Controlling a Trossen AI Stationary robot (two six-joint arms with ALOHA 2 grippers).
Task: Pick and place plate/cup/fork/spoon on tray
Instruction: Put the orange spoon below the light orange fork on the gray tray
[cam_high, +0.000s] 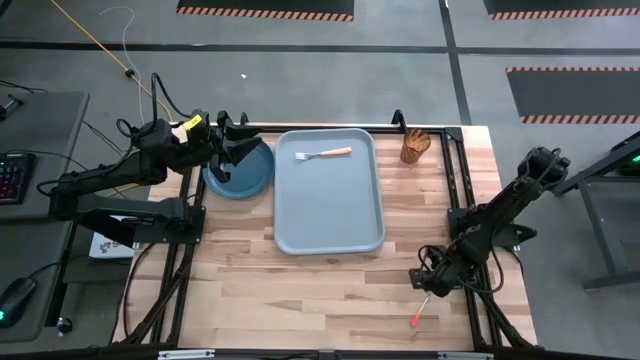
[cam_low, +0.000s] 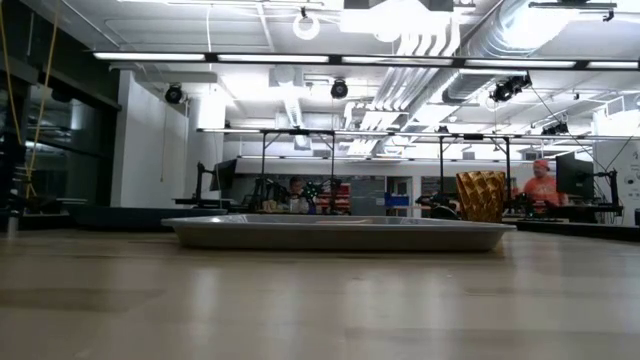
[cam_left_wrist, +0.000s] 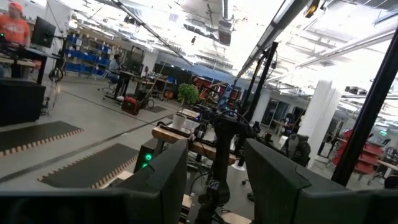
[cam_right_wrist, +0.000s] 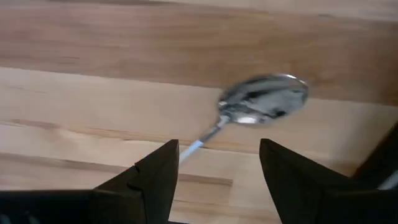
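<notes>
My right gripper (cam_high: 428, 290) hangs low over the near right corner of the wooden table (cam_high: 330, 290), its fingers spread wide with nothing clamped between them. In my right wrist view the spoon (cam_right_wrist: 261, 102) lies flat on the wood just past my fingertips (cam_right_wrist: 165, 171), its shiny bowl pointing away and its neck running back into the gap between them; from above, its orange-red handle end pokes out below my gripper. My left gripper (cam_high: 232, 150) sits at the far left side, over the plate (cam_high: 245, 172), fingers apart; they are well clear of the rim. The plate rests on the table just beside the tray's left edge. The tray (cam_high: 330, 215) lies in the middle of the table with the fork (cam_high: 323, 154) inside it near the far end, tines toward the left. The cup (cam_high: 414, 146) stands upright on the wood just off the tray's far right corner.
</notes>
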